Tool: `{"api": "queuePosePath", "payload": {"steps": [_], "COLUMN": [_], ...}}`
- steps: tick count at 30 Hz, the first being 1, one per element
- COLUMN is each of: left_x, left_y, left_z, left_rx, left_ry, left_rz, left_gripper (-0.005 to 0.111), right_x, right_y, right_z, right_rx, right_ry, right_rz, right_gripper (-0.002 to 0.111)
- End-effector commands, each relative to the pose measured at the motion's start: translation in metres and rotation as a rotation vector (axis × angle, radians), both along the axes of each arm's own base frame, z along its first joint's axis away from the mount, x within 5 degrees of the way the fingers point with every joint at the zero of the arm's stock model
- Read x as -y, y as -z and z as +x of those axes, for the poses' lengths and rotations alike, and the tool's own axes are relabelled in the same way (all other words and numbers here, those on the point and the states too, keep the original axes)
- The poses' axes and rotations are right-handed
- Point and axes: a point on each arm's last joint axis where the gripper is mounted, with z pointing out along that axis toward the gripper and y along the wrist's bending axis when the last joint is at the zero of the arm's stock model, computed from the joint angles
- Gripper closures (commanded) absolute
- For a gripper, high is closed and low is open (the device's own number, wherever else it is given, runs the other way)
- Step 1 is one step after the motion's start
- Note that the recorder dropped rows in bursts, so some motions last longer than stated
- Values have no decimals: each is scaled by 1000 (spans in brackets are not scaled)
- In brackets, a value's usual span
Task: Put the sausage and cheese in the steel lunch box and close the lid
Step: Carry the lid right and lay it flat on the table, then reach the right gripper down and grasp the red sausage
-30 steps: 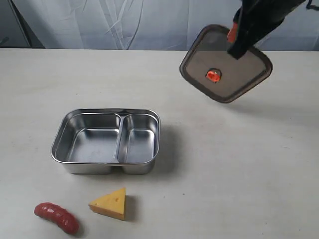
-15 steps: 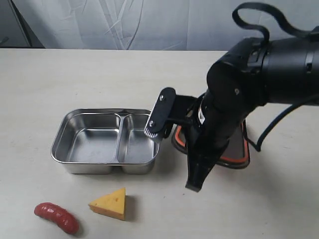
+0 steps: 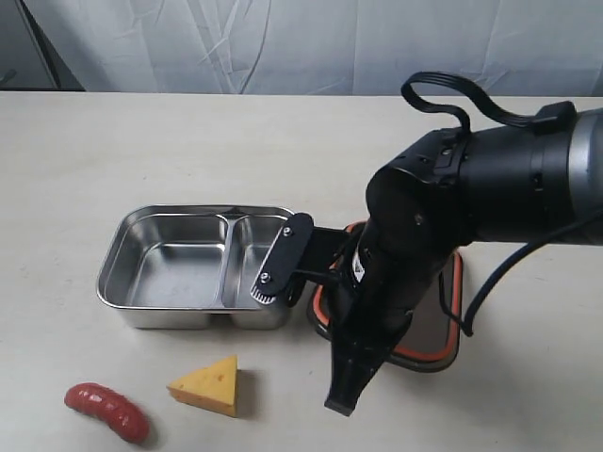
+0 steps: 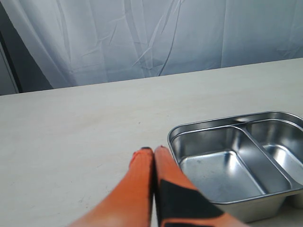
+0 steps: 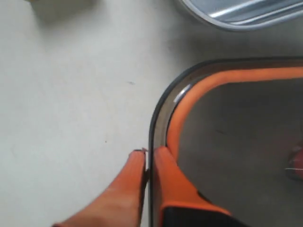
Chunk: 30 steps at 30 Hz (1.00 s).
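Observation:
The steel lunch box [image 3: 179, 315] stands open with both compartments bare. In front of it lie the dark-red sausage [image 3: 106, 411] and the yellow cheese wedge [image 3: 207, 385]. The lid [image 3: 431, 330] is low beside the box's right end, orange seal rim facing up, mostly hidden under my right arm. My right gripper [image 5: 148, 153] is shut on the lid's [image 5: 236, 132] edge, one finger on each side of the rim. My left gripper [image 4: 151, 151] is shut on nothing, beside the box [image 4: 208, 124]; the exterior view does not show it.
My bulky black right arm [image 3: 443, 226] and its cable hang over the table right of the box. A white curtain [image 3: 283, 42] backs the table. The box's corner [image 5: 236, 16] lies just beyond the lid in the right wrist view.
The right arm has swung the lid down from high at the back right to table level beside the box, now seal side up. Box, sausage and cheese have not moved.

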Motion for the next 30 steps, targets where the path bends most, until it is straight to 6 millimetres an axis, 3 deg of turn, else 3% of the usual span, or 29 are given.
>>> {"api": "queuePosePath", "payload": {"steps": [1,4,10,15,22,30], "left_x": [0,0,0,0,0,0], "left_y": [1,1,1,1,1,1], "left_z": [0,0,0,0,0,0], "left_rx": [8,8,8,8,8,8], "left_ry": [-1,-1,-1,-1,-1,-1], "left_rz": [4,4,4,4,4,4], "left_gripper": [107,107,107,107,107,107], "right_x": [-2,-2,-6,-14,-10,-17], "right_y": [1,1,-8,-20,-3,9], "right_z": [-6,-9,-10,-2,-2,0], "right_rx": [-75,-110,-165,-110,-151,-172], "right_ry": [50,62,76,42,-95,-115], "right_rz": [26,21,26,60,-55,-24], "right_gripper": [74,59,60,60,60,60]}}
